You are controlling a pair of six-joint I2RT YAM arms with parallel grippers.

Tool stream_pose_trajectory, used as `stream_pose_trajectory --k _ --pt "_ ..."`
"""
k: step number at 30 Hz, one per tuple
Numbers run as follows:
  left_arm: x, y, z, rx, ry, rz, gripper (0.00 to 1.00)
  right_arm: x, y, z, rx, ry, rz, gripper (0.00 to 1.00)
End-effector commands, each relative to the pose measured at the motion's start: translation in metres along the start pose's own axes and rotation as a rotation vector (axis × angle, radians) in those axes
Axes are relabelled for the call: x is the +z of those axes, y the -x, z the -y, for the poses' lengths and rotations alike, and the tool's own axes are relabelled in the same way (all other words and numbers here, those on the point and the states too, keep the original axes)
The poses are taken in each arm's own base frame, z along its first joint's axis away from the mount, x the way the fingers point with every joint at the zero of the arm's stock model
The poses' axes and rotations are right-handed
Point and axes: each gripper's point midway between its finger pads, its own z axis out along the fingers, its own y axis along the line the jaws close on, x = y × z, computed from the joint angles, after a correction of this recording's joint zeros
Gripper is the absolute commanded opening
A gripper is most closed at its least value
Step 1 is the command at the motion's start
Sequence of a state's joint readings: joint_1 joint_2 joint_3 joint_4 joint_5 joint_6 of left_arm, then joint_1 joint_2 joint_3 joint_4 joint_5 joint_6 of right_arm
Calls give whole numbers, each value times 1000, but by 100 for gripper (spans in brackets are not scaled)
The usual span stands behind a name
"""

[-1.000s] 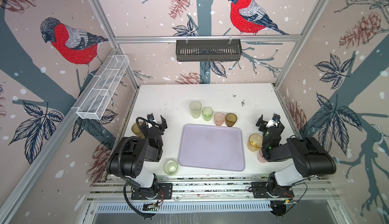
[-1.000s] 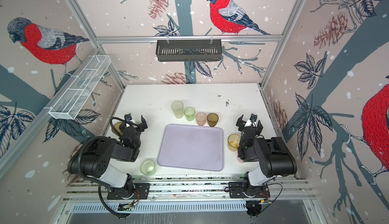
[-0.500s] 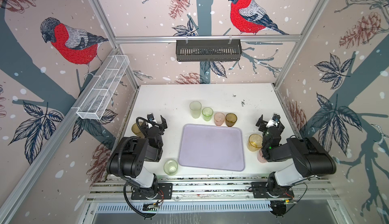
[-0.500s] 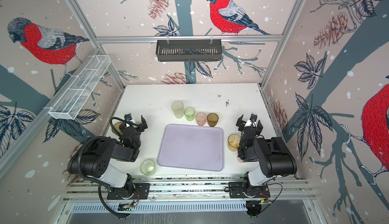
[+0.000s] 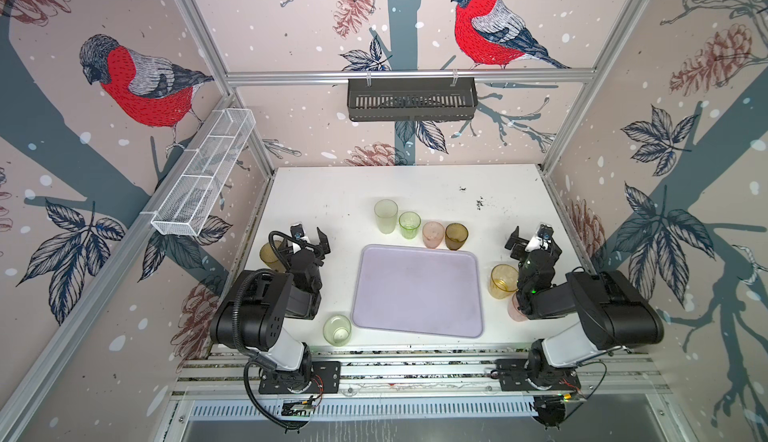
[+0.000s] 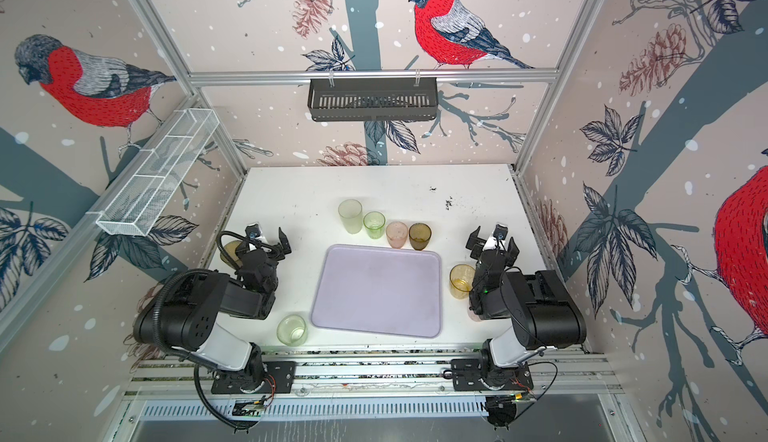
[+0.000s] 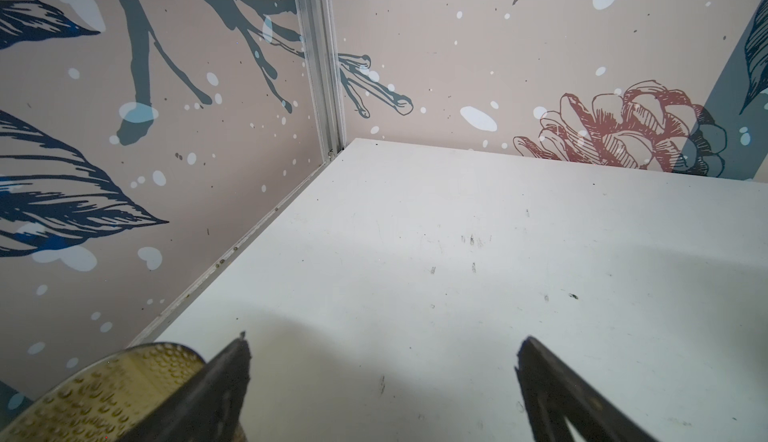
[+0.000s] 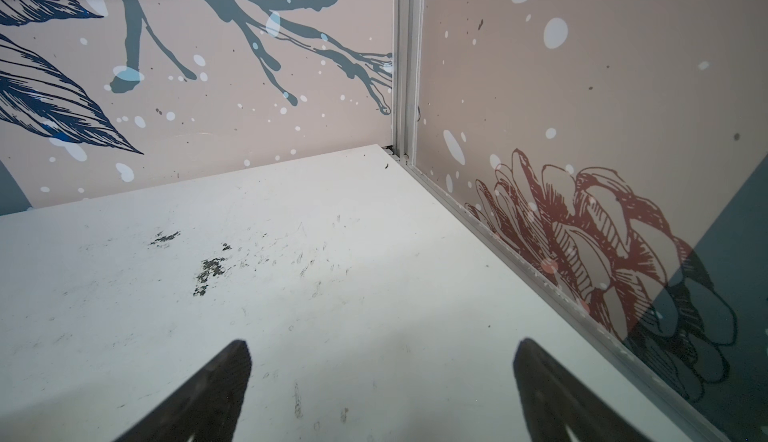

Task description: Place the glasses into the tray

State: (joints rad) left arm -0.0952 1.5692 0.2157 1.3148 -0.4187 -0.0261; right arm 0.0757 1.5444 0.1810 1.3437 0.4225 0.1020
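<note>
The lilac tray (image 5: pixel 417 290) (image 6: pixel 376 290) lies flat mid-table with nothing on it. Behind its far edge stand a tall pale glass (image 5: pixel 385 215), a bright green glass (image 5: pixel 409 225), a pink glass (image 5: pixel 433 234) and a brown glass (image 5: pixel 456 235). A pale green glass (image 5: pixel 337 330) stands off the tray's near left corner. My left gripper (image 5: pixel 309 236) (image 7: pixel 382 361) is open and holds nothing, beside an amber glass (image 7: pixel 112 386). My right gripper (image 5: pixel 532 238) (image 8: pixel 380 361) is open over bare table, with an amber glass (image 5: pixel 503 280) and a half-hidden pinkish glass (image 5: pixel 516 309) by its arm.
A black slotted basket (image 5: pixel 411 99) hangs on the back wall and a white wire basket (image 5: pixel 203 178) on the left wall. Papered walls close in the white table (image 5: pixel 332 186) on three sides. Both arm bases sit on the front rail.
</note>
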Motion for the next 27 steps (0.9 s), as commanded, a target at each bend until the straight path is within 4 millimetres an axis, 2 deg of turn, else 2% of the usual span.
stream_pose_trajectory --k 1,6,16,23,27 --pt "0 13 3 -12 -20 47 99 0 9 3 20 -16 35 100" --pt "-2 19 7 -7 -40 48 100 -1 11 5 28 -27 36 100" --pt "-6 40 11 13 -69 20 99 -1 17 -5 -13 -4 31 100" --pt "-12 54 15 3 -92 -7 100 -9 37 -10 -16 24 38 100" --pt "-16 66 24 -4 -145 -34 99 -19 60 -19 -18 70 60 100"
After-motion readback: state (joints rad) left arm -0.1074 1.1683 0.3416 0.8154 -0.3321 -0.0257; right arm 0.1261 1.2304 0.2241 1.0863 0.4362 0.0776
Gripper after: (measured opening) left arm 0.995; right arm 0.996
